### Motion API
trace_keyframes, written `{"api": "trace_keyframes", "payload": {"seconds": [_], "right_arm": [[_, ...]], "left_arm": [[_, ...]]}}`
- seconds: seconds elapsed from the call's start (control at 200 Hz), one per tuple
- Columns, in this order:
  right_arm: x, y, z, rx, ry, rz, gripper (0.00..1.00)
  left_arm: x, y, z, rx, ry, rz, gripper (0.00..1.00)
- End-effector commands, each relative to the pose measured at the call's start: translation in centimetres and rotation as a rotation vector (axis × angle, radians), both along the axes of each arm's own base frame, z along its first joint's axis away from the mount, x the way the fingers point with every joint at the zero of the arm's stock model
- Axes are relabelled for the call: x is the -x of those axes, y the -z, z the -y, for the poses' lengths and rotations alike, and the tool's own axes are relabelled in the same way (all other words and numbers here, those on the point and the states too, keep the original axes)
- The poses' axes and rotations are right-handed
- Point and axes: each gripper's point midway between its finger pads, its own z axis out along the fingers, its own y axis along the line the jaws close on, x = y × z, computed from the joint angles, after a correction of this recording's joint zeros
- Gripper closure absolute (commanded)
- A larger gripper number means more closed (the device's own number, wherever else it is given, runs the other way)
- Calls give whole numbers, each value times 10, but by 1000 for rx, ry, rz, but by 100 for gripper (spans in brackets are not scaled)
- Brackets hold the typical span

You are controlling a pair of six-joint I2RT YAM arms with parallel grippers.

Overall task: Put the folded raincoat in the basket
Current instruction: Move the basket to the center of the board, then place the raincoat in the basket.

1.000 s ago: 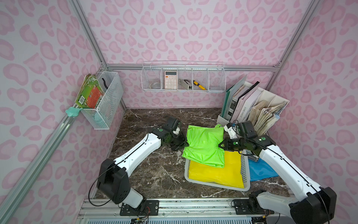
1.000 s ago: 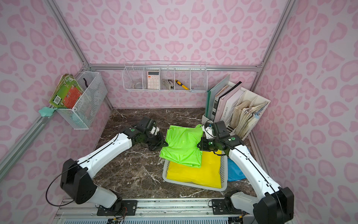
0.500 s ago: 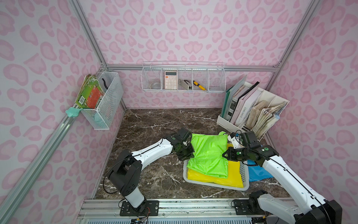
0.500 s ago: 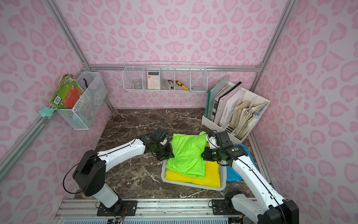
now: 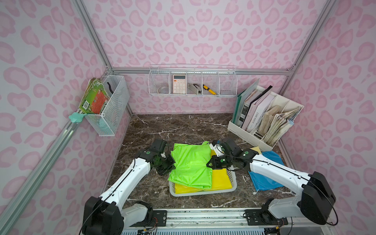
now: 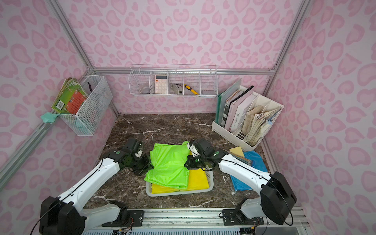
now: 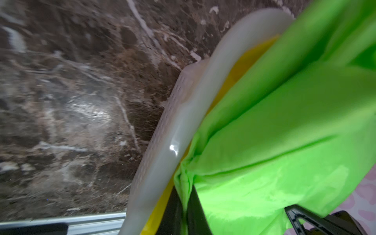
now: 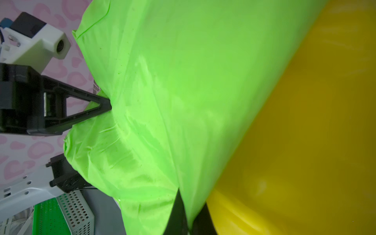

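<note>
The bright green folded raincoat (image 5: 191, 162) (image 6: 168, 162) hangs stretched between my two grippers, low over the white perforated basket (image 5: 203, 193) (image 6: 179, 192). My left gripper (image 5: 173, 163) (image 7: 186, 183) is shut on its left edge, just inside the basket rim (image 7: 177, 132). My right gripper (image 5: 208, 163) (image 8: 190, 205) is shut on its right edge. A yellow raincoat (image 5: 220, 179) (image 8: 305, 142) lies in the basket beneath it. The green front edge sags toward the yellow one; whether they touch I cannot tell.
A blue raincoat (image 5: 264, 175) lies on the marble table to the right of the basket, under my right arm. A white file holder (image 5: 264, 122) with books stands at the back right. A wire rack (image 5: 193, 83) and a mesh bin (image 5: 109, 105) hang on the walls.
Both grippers have carried the green raincoat to the left, toward the front and down, so it now hangs lower over the yellow raincoat in the basket. Both stayed shut.
</note>
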Motion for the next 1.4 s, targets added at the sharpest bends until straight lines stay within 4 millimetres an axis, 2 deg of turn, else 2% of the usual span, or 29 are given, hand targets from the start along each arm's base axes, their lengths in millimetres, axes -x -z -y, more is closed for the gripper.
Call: {"api": "trace_keyframes", "payload": {"seconds": [0.0,0.15,0.35,0.505,0.7,0.78,0.825,0.87,0.89,0.94,0.98,1.02,1.095,1.13,1.17,1.21,1.25,1.31,1.355,1.4], "right_arm": [[-12,-11,-19,-24,-1,19,100],[-17,-19,-15,-16,-18,35,100],[-6,-15,21,-2,-2,23,100],[2,0,39,-11,17,-3,100],[-3,4,37,-73,35,-2,100],[-3,8,36,-69,22,-9,100],[-1,11,36,-64,16,-15,100],[-2,12,37,-56,18,-12,94],[-3,12,38,-51,23,-10,88],[-5,10,42,-41,36,7,64],[-7,6,45,-35,50,19,51],[-10,1,51,-35,67,31,46],[-18,-15,60,-49,91,67,43],[-22,-22,65,-52,102,81,43],[-27,-29,71,-56,118,97,43],[-31,-34,74,-64,131,108,46],[-33,-39,74,-79,136,114,51],[-36,-45,66,-129,134,107,60],[-36,-48,57,-182,132,79,67],[-34,-50,45,-240,115,48,73]], "left_arm": [[32,-4,-13,-50,41,-84,100],[35,-23,2,42,29,-42,100],[29,-39,27,95,90,18,100],[27,-22,52,82,150,-6,100],[31,2,47,-1,122,-47,100],[36,7,42,-12,114,-57,94],[39,9,42,-13,116,-64,85],[42,11,40,-17,116,-76,72],[44,11,38,-23,115,-82,67],[47,9,35,-35,115,-88,55],[48,4,34,-36,120,-82,48],[46,-6,32,-43,122,-63,43],[40,-27,24,-84,116,-10,37],[36,-38,22,-97,117,21,38],[31,-46,23,-97,125,51,43],[25,-54,30,-69,134,77,55],[21,-60,43,-5,166,98,70],[14,-71,78,162,255,137,81],[10,-71,99,256,293,132,91],[9,-63,110,294,308,107,100]]}}
